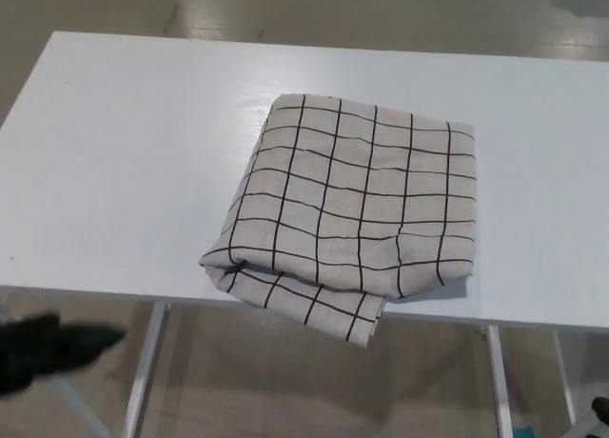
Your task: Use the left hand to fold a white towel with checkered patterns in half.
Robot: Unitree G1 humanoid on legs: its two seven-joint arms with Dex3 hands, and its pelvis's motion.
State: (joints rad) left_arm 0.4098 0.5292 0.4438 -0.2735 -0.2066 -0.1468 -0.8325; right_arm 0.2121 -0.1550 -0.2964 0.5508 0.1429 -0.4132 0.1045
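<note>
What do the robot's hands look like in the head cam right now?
The left hand shows, at the lower left edge below the white table: a black, motion-blurred shape with thick finger forms. No cables or markings can be made out. The right hand is just barely in view at the lower right edge.

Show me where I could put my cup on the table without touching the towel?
The white table is bare across its whole left part, between its left edge and the checkered towel. A bare band also runs along the far edge, and another to the towel's right. The near edge is crowded: the towel overhangs it.

The folded checkered towel (352, 205) lies on the white table (124, 152), one corner overhanging its front edge.
</note>
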